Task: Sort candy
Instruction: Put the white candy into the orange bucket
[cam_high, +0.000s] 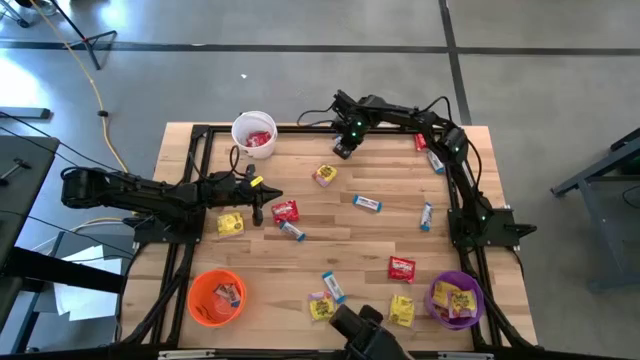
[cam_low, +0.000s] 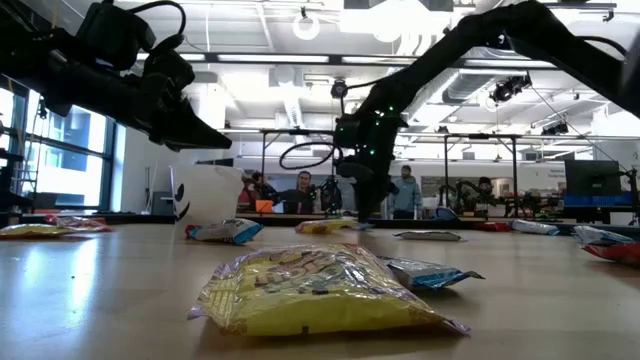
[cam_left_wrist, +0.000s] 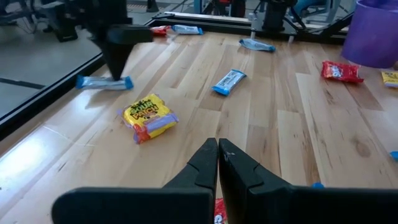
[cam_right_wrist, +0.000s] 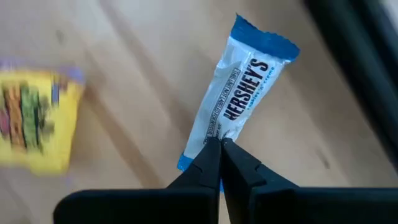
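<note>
Robotics lab: open hall with ceiling strip lights (cam_low: 300, 62), further robot rigs (cam_low: 470, 190), people (cam_low: 405, 190) beyond the wooden worktop (cam_low: 120, 280).

I count 3 cups (cam_high: 254, 133) on my surface (cam_high: 380, 235). Loose candies: 3 red packets (cam_high: 285, 211), 4 yellow packets (cam_high: 231, 224), about 6 blue-and-white bars (cam_high: 367, 204).

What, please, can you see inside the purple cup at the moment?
The purple cup holds yellow packets, at least two lying on top. Whatever lies beneath them or against the near wall is covered.
</note>
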